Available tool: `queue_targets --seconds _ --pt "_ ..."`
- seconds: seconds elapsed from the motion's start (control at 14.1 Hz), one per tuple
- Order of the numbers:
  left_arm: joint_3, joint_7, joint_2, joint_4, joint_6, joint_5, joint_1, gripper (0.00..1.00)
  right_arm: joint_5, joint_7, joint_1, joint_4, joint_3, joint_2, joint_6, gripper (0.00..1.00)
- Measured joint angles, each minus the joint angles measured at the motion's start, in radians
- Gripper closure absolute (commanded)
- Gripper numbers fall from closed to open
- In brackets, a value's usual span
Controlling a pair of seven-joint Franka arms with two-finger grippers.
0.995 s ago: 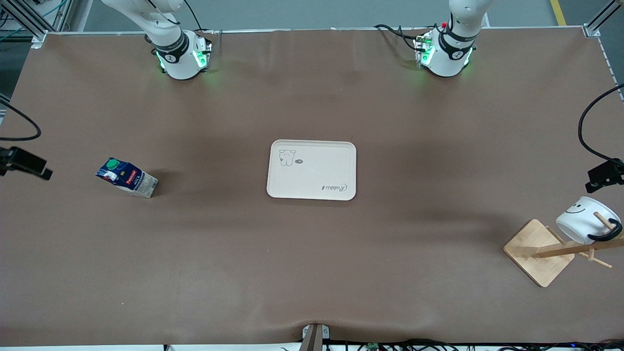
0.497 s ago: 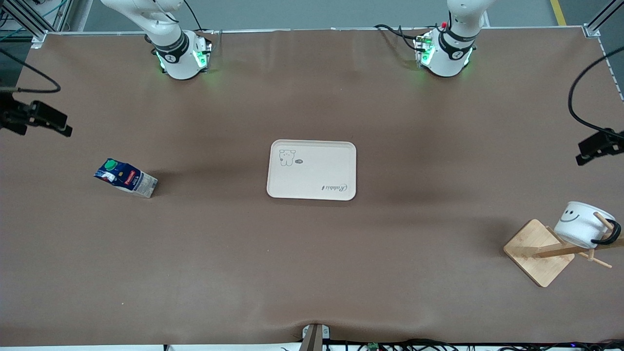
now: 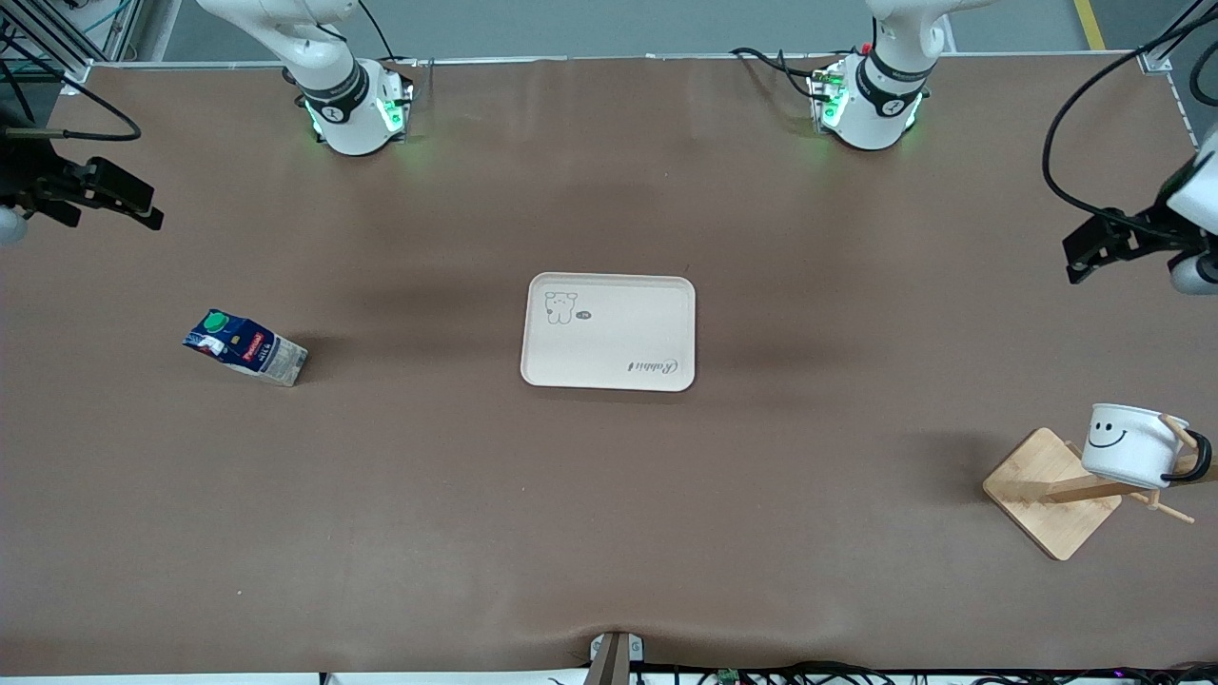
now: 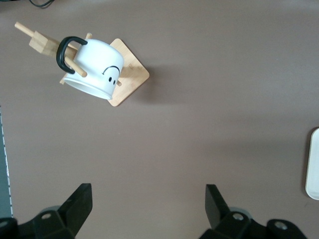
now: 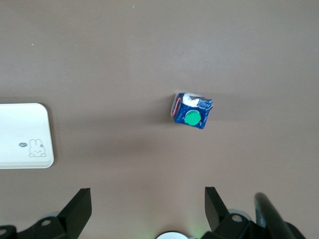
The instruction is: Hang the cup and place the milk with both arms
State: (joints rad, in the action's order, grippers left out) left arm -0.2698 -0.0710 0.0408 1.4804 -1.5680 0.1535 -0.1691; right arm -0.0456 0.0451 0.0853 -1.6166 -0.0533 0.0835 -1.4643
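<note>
**Both grippers raised, milk untouched**

Since a second ago both grippers have been lifted away. The cup is hung on the rack, below the spread, empty left gripper. The milk is stood upright on the surface, below the spread, nearer right gripper.

Matt brown table covering, pale wooden mug rack, glossy white cup, printed paper milk carton, smooth cream tray

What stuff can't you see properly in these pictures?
- Words on the milk label: too small in the front view; the right wrist view shows mostly its top.
- Cup inside: turned away in both views.
- Left gripper and right gripper: bodies cut off by the wrist views' edges.
- Tray: cut off in both wrist views.
</note>
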Motion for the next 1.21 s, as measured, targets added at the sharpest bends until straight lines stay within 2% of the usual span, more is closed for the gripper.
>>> queue_targets --seconds 0.5,0.71,0.99,1.21 --pt "0.137 -0.007 -0.161 0.166 -0.033 -0.077 0.148 0.0 0.003 0.0 0.034 0.026 0.01 0.013 0.002 0.0" --pt "0.171 -0.007 -0.214 0.221 -0.043 -0.122 0.179 0.0 0.014 -0.002 0.035 0.029 0.009 0.013 0.003 0.0" --pt "0.17 -0.007 -0.206 0.226 -0.055 -0.128 0.193 0.0 0.015 -0.004 0.035 0.03 0.004 0.013 0.015 0.0" --pt "0.171 -0.007 -0.165 0.18 -0.043 -0.129 0.195 0.0 0.015 -0.005 0.035 0.032 -0.001 0.013 0.021 0.0"
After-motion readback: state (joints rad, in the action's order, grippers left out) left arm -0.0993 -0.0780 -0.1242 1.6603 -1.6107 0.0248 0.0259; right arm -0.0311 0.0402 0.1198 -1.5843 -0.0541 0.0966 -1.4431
